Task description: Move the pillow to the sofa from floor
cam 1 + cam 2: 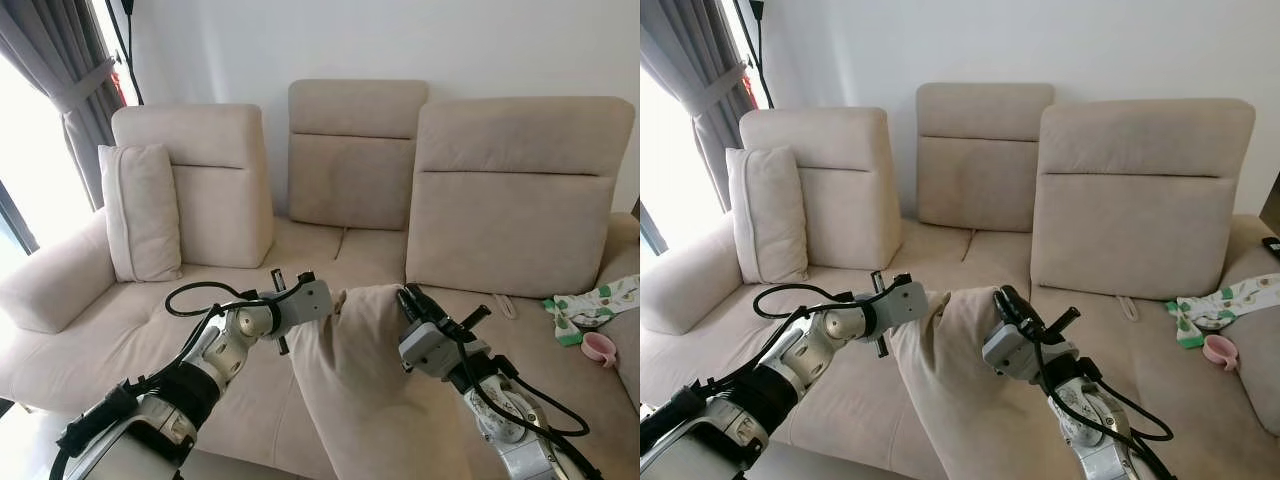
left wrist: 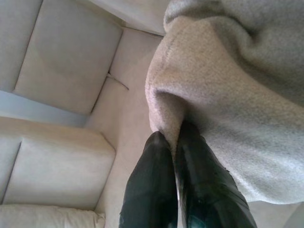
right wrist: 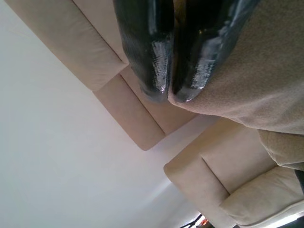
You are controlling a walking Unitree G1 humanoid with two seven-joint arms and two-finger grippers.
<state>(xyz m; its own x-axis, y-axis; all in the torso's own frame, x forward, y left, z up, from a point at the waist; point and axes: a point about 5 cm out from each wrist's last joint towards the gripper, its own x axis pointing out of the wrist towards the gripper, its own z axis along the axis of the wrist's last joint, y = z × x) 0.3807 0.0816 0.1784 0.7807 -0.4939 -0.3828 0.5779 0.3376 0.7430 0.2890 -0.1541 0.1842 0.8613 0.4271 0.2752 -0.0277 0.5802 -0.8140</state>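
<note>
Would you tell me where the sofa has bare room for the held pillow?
Free: the sofa seat between the upright pillow and the held pillow, and the middle seat behind it. Crowded: the right end, with the patterned cloth and pink cup.

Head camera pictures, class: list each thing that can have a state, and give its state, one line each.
Carried pillow: held up over the sofa seat, pinched at both upper corners.
Left gripper: shut on pillow.
Right gripper: shut on pillow.
Second pillow: upright against backrest.
Sofa: three backrests upright.
</note>
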